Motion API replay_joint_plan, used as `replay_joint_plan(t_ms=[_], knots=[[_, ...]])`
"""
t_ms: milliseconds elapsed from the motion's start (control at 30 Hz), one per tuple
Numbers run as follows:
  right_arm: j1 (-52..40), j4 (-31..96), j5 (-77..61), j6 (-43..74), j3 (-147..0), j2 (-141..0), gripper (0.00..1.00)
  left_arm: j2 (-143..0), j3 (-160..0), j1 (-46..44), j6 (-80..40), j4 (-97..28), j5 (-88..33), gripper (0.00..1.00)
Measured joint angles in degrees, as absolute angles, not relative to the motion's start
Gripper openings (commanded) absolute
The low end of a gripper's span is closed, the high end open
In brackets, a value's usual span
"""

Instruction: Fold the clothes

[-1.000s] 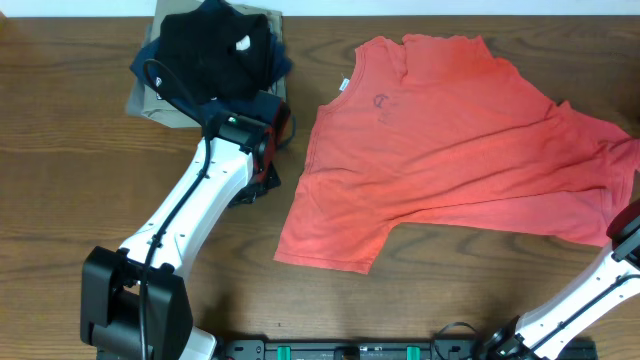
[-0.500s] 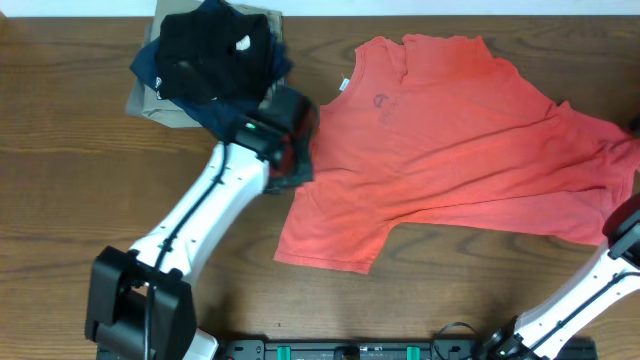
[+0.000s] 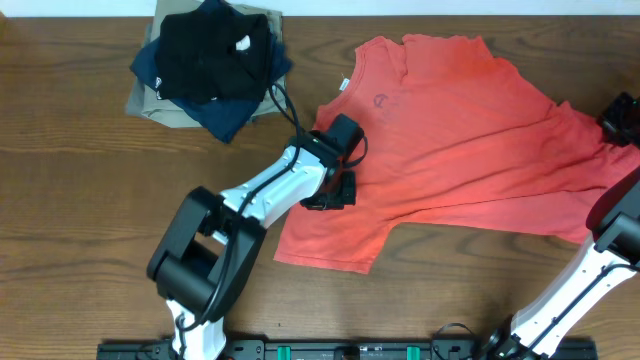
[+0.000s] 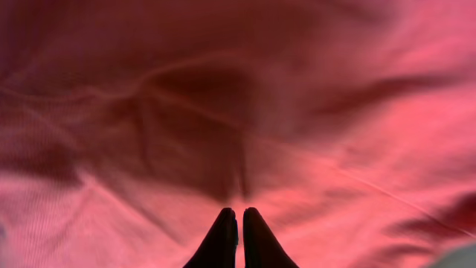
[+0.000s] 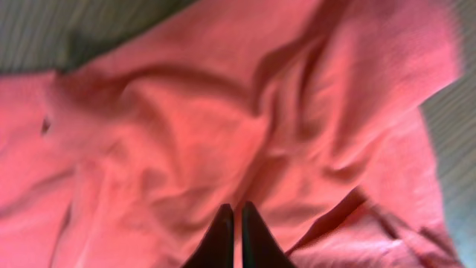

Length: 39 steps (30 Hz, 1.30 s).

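While the red-orange T-shirt (image 3: 450, 130) lies spread out right of centre on the wooden table (image 3: 80, 190), I can see it is rumpled. Its neckline is toward the left, its hem toward the right, and the hem end is bunched at the right border. A small dark round logo (image 3: 380, 100) shows just below the collar.

My left gripper (image 3: 332, 190) hangs over the shirt's near sleeve, by the shoulder. In its wrist view the two dark fingers (image 4: 223, 234) are pressed tip to tip with creased red cloth filling everything beyond them. Whether any cloth is caught between them I cannot tell.

My right gripper (image 3: 620, 118) sits over the bunched hem end. Its fingers (image 5: 222, 231) are likewise drawn together above folded fabric, and again I cannot tell if a fold is pinched.

Well apart at the far left corner is a stack of other clothes: a black garment (image 3: 210, 45) on top, a navy one (image 3: 225, 112) under it, and a khaki one (image 3: 150, 100) at the bottom.
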<state>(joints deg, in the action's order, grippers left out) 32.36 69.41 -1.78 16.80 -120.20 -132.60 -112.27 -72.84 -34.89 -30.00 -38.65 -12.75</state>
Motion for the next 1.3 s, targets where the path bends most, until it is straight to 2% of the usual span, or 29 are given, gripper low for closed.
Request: replay_joint_plan(t_ms=[167,500,733,1100,1200,1300], knots=[[31.2,72.9,-7.5,17.7,-120.2,-132.6,0.01,-114.0,-73.0,-33.1,-30.2,-38.9,-13.9,0.06],[30.3,80.4,-13.8,17.8,-120.2,-132.6,0.01,-114.8,-73.8,-27.0,-31.7,-49.0,-15.0,0.06],[30.3,84.6,-13.5,17.7,-120.2,-132.6,0.01,-115.4,-73.7,-20.7,-33.1,-56.7,-10.1,0.07],[30.2,84.8,-12.8,16.9,-120.2,-132.6,0.01,-111.4,-72.0,-18.9,-40.0,-65.7,3.2,0.06],[29.6,82.7,-12.4,16.0,-120.2,-132.6,0.10,-105.4,-71.7,-18.9,-40.5,-65.4,4.4,0.06],[27.9,78.9,-12.0,15.2,-120.2,-132.6,0.29,-98.4,-71.7,-18.9,-39.4,-64.1,4.9,0.06]])
